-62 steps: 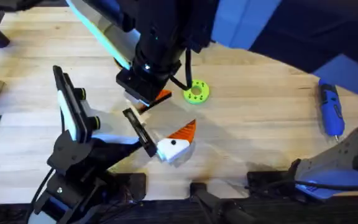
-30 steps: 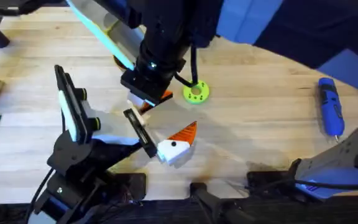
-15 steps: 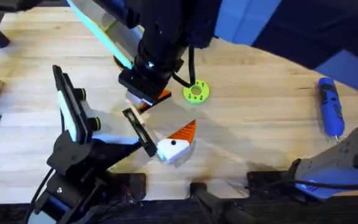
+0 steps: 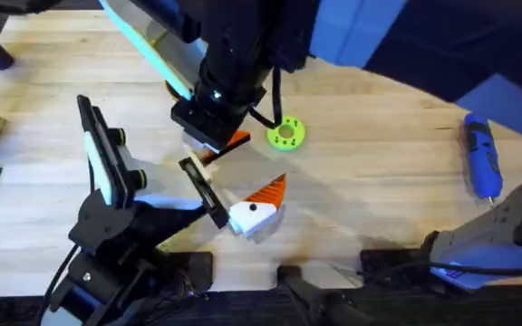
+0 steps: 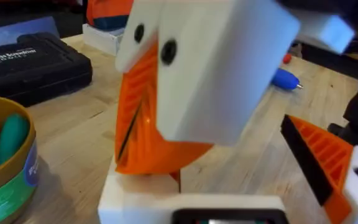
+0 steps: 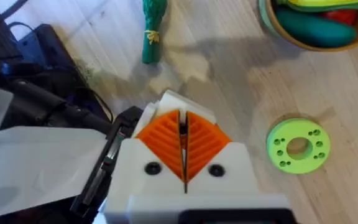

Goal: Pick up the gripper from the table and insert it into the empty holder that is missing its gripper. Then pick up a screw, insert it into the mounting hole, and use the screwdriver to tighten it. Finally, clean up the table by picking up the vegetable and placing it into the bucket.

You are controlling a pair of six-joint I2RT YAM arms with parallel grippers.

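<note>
Right claw (image 6: 181, 127), reaching across the bench (image 4: 370, 181), has its ribbed pads pressed narrow together, tips down on the white holder (image 5: 166, 194) of the left claw (image 4: 229, 177), which stands wide. I cannot tell the loose orange gripper from the pads' own orange there. Judging by this, the seating move runs straight down the holder's face, with the right arm plainly nearer.

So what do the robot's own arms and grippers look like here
Both arms are black, with black cables. The left arm carries a white panel along its side. The right gripper has white blocky fingers with dark screw holes and orange ribbed pads. The left gripper has the same white-and-orange build.
</note>
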